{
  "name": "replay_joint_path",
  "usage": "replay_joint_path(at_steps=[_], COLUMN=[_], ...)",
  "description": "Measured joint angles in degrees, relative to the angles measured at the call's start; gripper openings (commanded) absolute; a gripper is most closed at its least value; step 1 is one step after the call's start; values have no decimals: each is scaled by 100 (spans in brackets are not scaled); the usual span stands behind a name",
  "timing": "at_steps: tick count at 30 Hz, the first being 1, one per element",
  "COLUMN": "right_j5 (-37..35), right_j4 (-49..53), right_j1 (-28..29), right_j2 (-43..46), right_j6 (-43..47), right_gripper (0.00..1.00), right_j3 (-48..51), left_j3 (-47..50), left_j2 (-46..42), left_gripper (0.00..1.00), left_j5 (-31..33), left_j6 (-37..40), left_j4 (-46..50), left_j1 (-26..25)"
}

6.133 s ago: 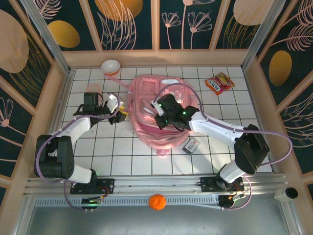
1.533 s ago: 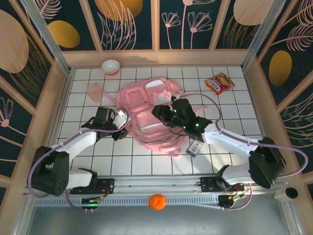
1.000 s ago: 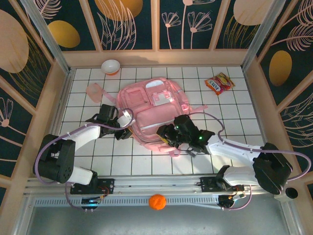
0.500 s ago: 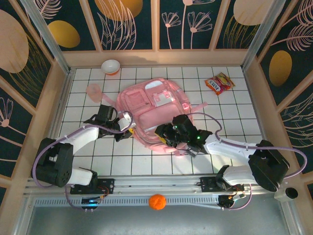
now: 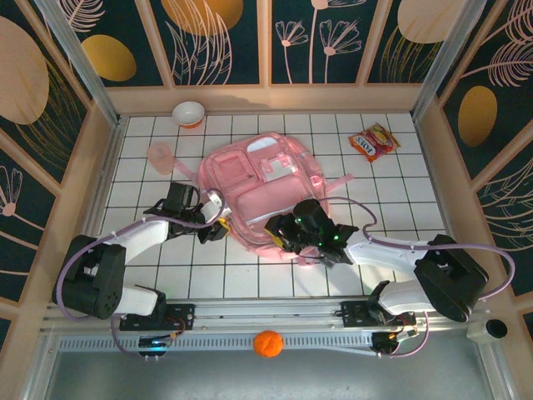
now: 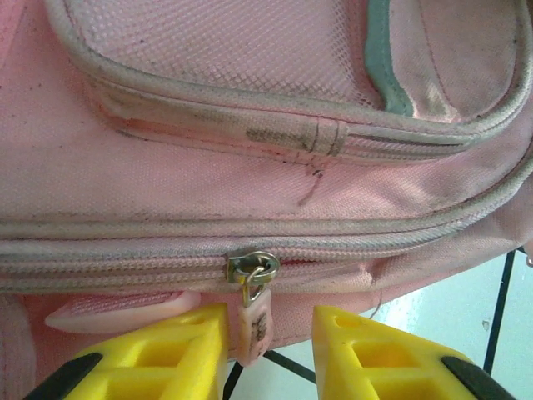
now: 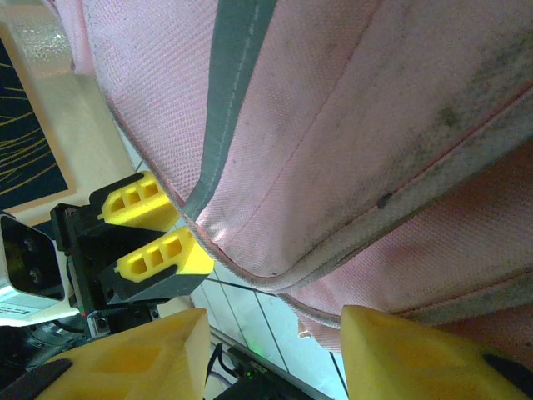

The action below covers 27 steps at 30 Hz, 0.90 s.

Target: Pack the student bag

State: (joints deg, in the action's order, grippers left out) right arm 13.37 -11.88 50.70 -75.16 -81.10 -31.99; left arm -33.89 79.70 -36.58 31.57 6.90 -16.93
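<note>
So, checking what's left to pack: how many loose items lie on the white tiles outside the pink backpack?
3: a white-and-orange bowl at the far edge, a translucent pink cup left of the pink backpack, a red-and-yellow snack packet far right. Others may be hidden.

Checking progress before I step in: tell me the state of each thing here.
backpack, lying flat, front pockets up.
zipper pull, hanging loose, not pinched.
left gripper, open, jaws either side of the zipper pull.
right gripper, open, at the backpack's near edge.
bowl, upright.
snack packet, lying flat.
</note>
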Motion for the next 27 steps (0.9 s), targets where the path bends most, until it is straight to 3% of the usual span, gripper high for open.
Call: replay_joint_path(at_steps=[12,19,27], right_j5=[-212,-678,-999], right_j4=[-122,-647,-981], right_j1=[0,131,190], right_j2=[-13,-306,-614], right_j6=[-83,-461,-608], right_gripper=[41,29,27], right_j3=[20,155,153], left_j3=[-98,-98,-216], left_j2=[251,118,42], left_gripper=[5,3,3], left_j5=[42,111,278], left_j6=[-157,-299,-361], left_j4=[-68,-61,358], left_j1=[-35,-317,-560])
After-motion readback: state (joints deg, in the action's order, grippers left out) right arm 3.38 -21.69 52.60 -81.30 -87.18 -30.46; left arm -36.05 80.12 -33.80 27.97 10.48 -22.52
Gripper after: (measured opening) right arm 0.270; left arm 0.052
